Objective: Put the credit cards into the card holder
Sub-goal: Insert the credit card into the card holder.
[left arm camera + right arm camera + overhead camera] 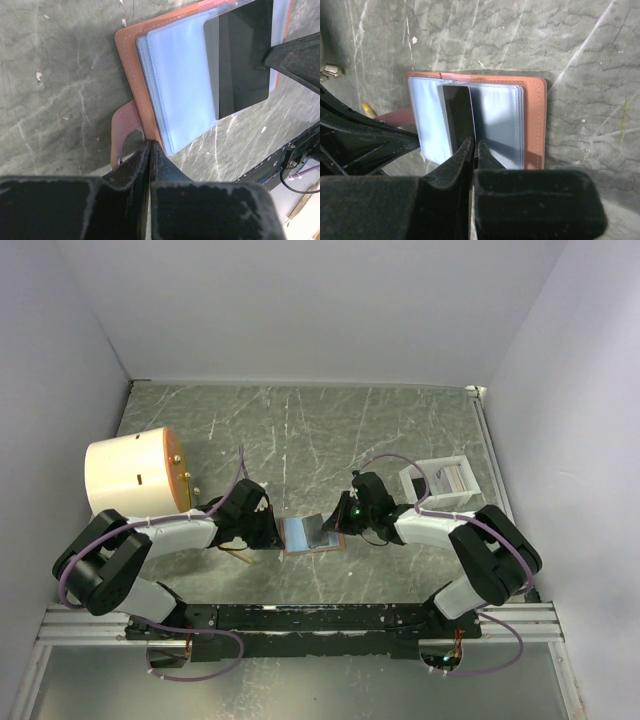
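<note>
The card holder (300,537) lies open on the table between my grippers, tan-brown outside with pale blue clear sleeves inside (180,85). Its snap tab (120,130) sticks out on the left side. My left gripper (151,145) is shut on the holder's brown left edge beside the tab, pinning it. My right gripper (475,146) is shut on one credit card (457,112), which looks dark here. The card stands tilted over the middle of the open holder (535,120), its far end among the sleeves. The same card shows in the left wrist view (240,55). Other cards are in the white tray at the right.
A big cream cylinder (135,475) stands at the left behind my left arm. A white open tray (445,485) sits at the right behind my right arm. A small yellow stick (367,107) lies by the left gripper. White walls close in the table.
</note>
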